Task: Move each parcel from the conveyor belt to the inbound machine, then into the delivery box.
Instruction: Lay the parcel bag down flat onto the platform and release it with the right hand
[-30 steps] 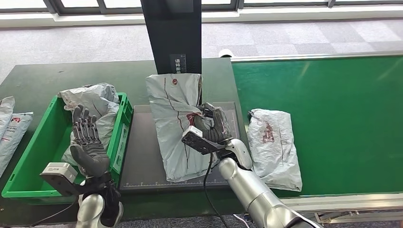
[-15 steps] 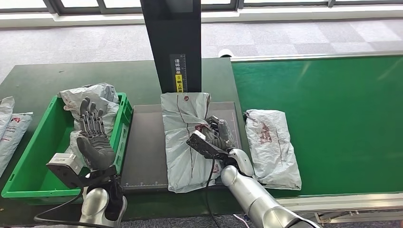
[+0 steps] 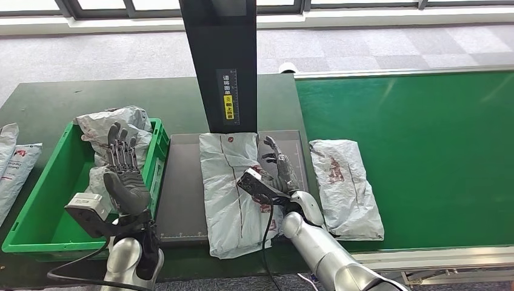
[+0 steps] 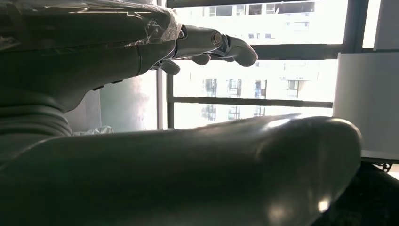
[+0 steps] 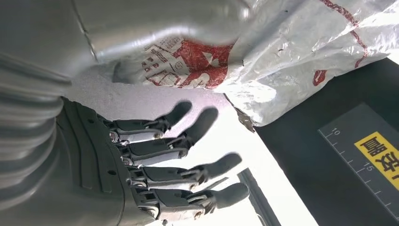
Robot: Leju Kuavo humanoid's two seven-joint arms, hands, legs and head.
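Grey parcel (image 3: pixel 233 191): lies flat on the inbound machine's dark platform (image 3: pixel 182 188), near end overhanging the front edge
Right hand (image 3: pixel 276 173): beside the parcel's right edge, fingers (image 5: pixel 188 141) spread, holding nothing
Left hand (image 3: pixel 124 173): raised over the green delivery box (image 3: pixel 36 212), fingers apart, empty
Second parcel (image 3: pixel 345 185): on the conveyor belt (image 3: pixel 424 151)
Risk: the slick overhanging bag likely slides off the platform if nudged
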